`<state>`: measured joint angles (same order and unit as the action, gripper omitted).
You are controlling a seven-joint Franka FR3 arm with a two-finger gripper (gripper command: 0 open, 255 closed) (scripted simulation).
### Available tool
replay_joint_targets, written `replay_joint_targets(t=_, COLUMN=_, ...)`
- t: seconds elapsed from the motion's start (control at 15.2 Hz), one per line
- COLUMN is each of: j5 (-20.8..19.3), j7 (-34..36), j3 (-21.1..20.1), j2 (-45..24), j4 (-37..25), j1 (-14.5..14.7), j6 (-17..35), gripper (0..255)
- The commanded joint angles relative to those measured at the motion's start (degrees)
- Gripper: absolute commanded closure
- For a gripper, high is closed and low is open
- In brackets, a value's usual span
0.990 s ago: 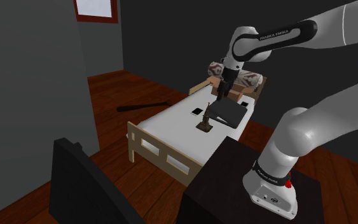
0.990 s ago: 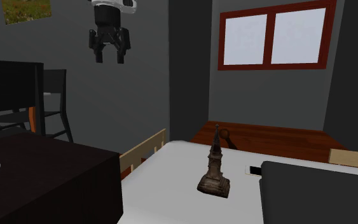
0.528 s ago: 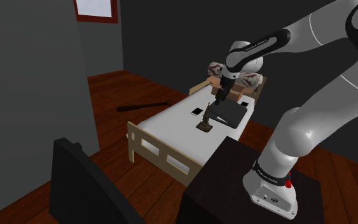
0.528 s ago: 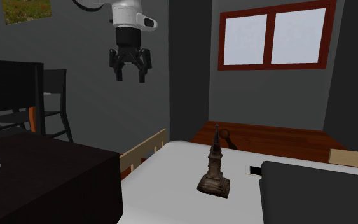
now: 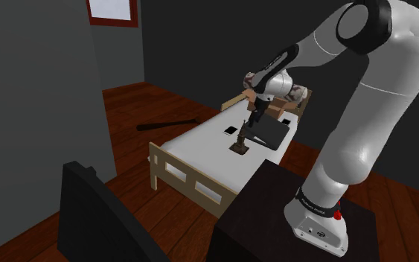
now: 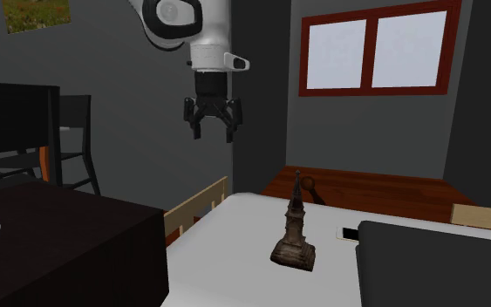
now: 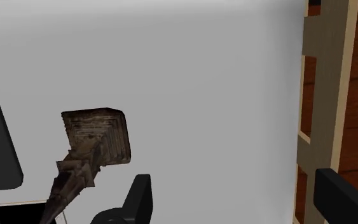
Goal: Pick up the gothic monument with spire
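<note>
Your gripper (image 6: 211,133) hangs spread and empty over the bed (image 6: 235,253), toward the second exterior view's left of the upright monument (image 6: 294,228). The wrist view shows you it outside the finger gap.

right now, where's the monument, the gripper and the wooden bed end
monument (image 6: 293,225), second exterior view, on its tower shaft above the base
gripper (image 6: 213,133), second exterior view, midway between its open fingertips
wooden bed end (image 6: 196,199), second exterior view, on its top rail
</note>
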<state>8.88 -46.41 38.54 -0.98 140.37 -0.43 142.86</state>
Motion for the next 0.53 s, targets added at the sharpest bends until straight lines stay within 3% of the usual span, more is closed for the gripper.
replay_joint_targets(t=0.0, j5=7.4, j7=-6.9, j3=0.1, j2=-5.9, j4=-2.5, j1=-0.8, j6=1.9, gripper=0)
replay_joint_targets(t=0.2, j5=16.8, j7=-15.4, j3=-2.8, j2=-14.1, j4=-7.6, j1=-4.7, j6=3.0, gripper=0)
replay_joint_targets(t=0.46, j5=25.3, j7=-23.3, j3=-7.7, j2=-23.6, j4=-15.3, j1=-11.3, j6=3.3, gripper=0)
